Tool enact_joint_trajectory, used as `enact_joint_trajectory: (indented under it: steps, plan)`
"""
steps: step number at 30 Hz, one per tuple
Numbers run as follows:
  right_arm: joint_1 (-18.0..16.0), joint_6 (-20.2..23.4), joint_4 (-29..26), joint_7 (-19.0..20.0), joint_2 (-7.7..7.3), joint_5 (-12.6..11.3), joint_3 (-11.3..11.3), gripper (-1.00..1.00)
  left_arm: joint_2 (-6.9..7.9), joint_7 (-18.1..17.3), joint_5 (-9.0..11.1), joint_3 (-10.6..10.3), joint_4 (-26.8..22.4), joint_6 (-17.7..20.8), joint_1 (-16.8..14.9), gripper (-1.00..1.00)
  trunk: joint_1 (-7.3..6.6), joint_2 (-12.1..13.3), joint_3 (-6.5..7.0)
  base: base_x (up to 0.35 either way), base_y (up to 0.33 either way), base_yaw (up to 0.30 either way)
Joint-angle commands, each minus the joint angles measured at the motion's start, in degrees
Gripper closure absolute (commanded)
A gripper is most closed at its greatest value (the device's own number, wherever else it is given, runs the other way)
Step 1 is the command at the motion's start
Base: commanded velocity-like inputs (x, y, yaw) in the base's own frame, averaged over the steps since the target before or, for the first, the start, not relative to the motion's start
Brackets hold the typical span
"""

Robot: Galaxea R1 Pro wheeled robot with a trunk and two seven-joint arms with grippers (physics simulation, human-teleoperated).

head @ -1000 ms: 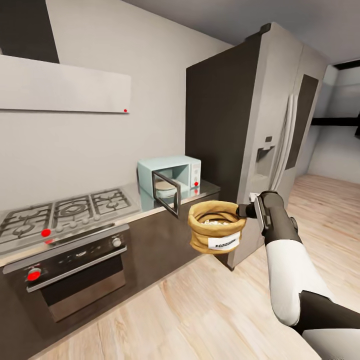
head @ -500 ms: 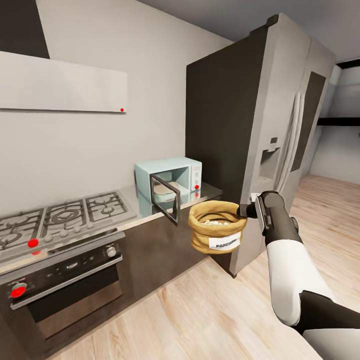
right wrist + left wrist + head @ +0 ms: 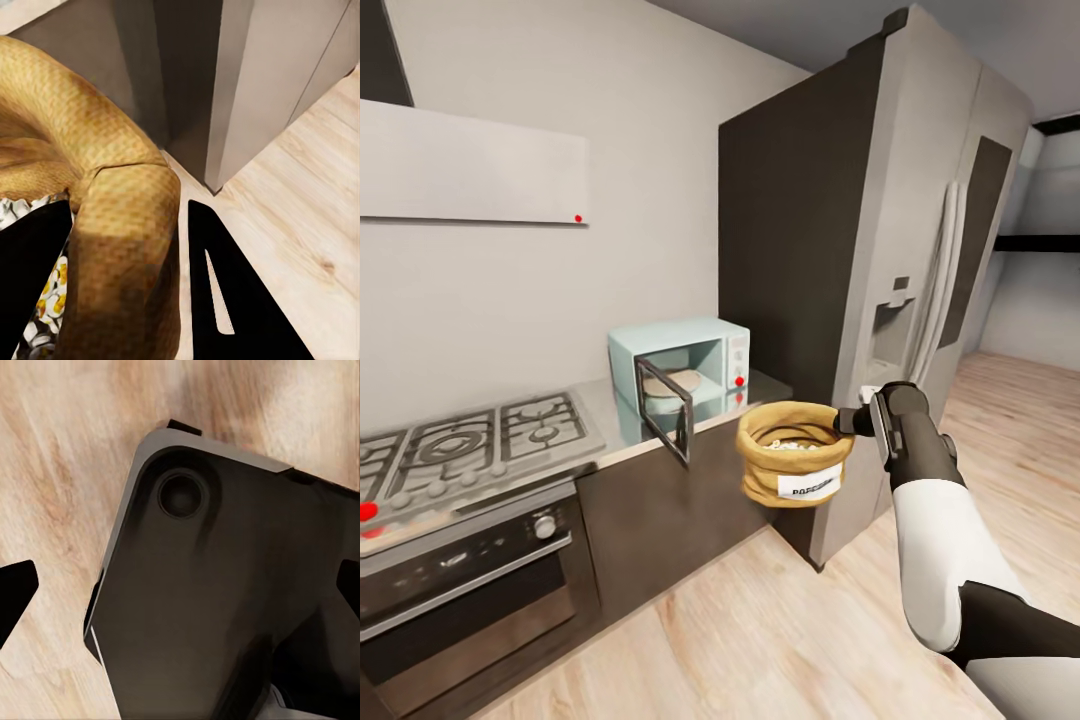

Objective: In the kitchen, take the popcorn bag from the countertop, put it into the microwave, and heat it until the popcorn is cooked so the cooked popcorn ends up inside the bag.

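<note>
My right gripper (image 3: 847, 421) is shut on the rolled rim of the tan popcorn bag (image 3: 792, 466) and holds it in the air in front of the counter's right end. The white label faces me, and whitish popcorn (image 3: 792, 446) lies inside. In the right wrist view the bag's rim (image 3: 124, 225) sits between the black fingers (image 3: 225, 292), with popcorn (image 3: 46, 296) beside it. The mint-blue microwave (image 3: 705, 352) stands on the grey countertop (image 3: 605, 418) to the left of the bag and farther back, its door (image 3: 666, 411) swung open. My left gripper (image 3: 180, 589) is open over the robot's dark base.
A tall steel fridge (image 3: 900, 250) rises right of the microwave, just behind the bag. A gas hob (image 3: 470, 440) and a dark built-in oven (image 3: 460, 585) lie to the left. A range hood (image 3: 470, 165) hangs on the wall. Wood floor (image 3: 760, 640) spreads below.
The whole picture has slid left, so the camera has moved; the microwave looks slightly nearer. The bag stays in my right gripper at the same place in the view.
</note>
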Motion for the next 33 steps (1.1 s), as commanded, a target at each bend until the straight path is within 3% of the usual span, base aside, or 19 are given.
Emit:
enact_joint_trajectory:
  steps: [1,7,22,33]
  plan:
    - [0.0,0.2,-0.1,0.6,0.06,0.6,-0.2,1.0,0.0,0.0,0.2,0.1,-0.1,-0.1,0.0,-1.0,0.03,0.0,-0.07,0.243,-0.197,0.0]
    - [0.0,0.2,-0.1,0.7,0.04,0.5,-0.2,1.0,0.0,0.0,0.3,0.1,-0.1,0.0,0.0,-1.0,0.03,0.0,-0.07,0.244,-0.196,0.039]
    - [-0.1,0.2,-0.1,0.8,0.05,0.5,-0.2,1.0,-0.06,0.0,0.3,0.1,-0.1,-0.1,0.0,-1.0,0.03,0.0,-0.07,0.244,-0.196,0.247]
    - [0.0,0.2,-0.4,0.9,0.06,0.2,-0.1,1.0,-0.09,0.0,0.2,0.1,-0.1,-0.1,0.0,-1.0,0.03,0.0,-0.07,0.074,-0.058,0.022]
